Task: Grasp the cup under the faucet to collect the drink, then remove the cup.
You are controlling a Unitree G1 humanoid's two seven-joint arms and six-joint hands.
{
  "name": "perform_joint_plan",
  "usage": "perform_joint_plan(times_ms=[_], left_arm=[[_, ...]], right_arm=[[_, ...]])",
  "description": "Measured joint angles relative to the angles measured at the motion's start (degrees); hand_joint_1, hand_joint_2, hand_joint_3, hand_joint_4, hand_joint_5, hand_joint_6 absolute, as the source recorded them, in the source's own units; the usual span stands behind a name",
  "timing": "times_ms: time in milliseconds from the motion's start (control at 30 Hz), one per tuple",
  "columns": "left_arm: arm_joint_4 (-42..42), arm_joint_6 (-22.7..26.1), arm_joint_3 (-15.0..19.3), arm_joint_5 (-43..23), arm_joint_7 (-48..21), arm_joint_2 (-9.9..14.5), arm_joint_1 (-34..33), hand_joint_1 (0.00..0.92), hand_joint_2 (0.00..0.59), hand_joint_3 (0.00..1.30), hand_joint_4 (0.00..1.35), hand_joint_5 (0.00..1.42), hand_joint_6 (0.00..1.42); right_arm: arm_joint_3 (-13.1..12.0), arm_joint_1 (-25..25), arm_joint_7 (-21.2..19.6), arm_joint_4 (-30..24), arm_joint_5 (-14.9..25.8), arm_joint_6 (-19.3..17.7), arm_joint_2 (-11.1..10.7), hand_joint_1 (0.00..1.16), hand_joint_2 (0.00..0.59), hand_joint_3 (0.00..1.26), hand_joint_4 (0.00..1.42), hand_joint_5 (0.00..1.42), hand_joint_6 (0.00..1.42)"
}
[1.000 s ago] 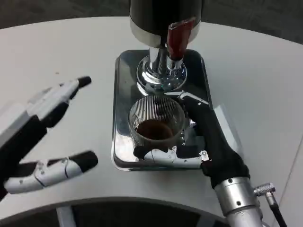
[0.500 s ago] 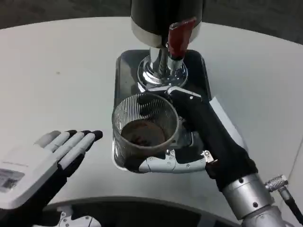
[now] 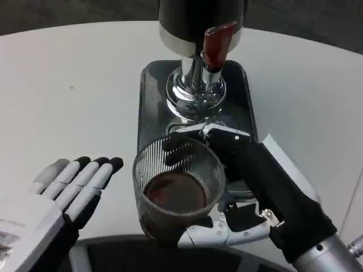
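- Around the ribbed glass cup (image 3: 178, 190) our right hand (image 3: 249, 187) has its fingers (image 3: 224, 229) wrapped, some behind the far wall and one run along the near base, so the cup is held and filled partway with dark drink.
- At this point we judge the drink collected and the removal under way: the cup is held in the air at the near end of the metal tray (image 3: 148, 102), apart from the faucet (image 3: 216, 45) and from the dispenser's chrome base (image 3: 194, 93).
- To do it well, we should keep the rim level and move slowly, since the liquid can slosh; the ribbed wall should give the fingers fair purchase, though we cannot tell how firmly they press.
- We should keep the cup's base above the tray's raised lip before moving sideways, or it may catch; the base is off the tray now.
- Our left hand (image 3: 62, 198) is held above the white table (image 3: 68, 85) near the cup's left, palm down, fingers straight and close together, holding nothing; it narrows the room on that side.
- Open table lies to the right of the tray and, more widely, to its far left; the table's near edge is close below the cup, so we would not draw it further toward us.
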Motion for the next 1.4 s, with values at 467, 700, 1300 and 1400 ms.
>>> perform_joint_plan(times_ms=[467, 700, 1300, 1400], left_arm=[[-5.0, 6.9, -5.5, 7.1, -3.3, -1.5, -5.7, 0.0, 0.063, 0.0, 0.0, 0.0, 0.0], [-5.2, 9.5, -7.3, 8.5, -4.6, -1.5, -7.8, 0.0, 0.061, 0.0, 0.0, 0.0, 0.0], [-7.3, 12.0, -9.3, 12.0, -5.4, -1.9, -8.1, 0.0, 0.039, 0.0, 0.0, 0.0, 0.0], [-7.3, 12.0, -9.3, 11.9, -5.4, -1.9, -8.1, 0.0, 0.027, 0.0, 0.0, 0.0, 0.0]], right_arm=[[-3.5, 7.1, 1.3, -8.5, 2.0, 1.6, -3.5, 1.11, 0.065, 0.78, 0.94, 1.03, 1.42], [-4.2, 7.0, 1.3, -11.0, 2.6, 1.8, -3.6, 1.11, 0.073, 0.77, 0.94, 1.03, 1.42], [-5.4, 8.2, 2.0, -13.0, 4.2, 2.0, -4.6, 1.11, 0.079, 0.77, 0.94, 1.04, 1.42], [-5.3, 8.4, 2.0, -13.0, 4.2, 2.0, -4.6, 1.11, 0.082, 0.77, 0.94, 1.04, 1.42]])
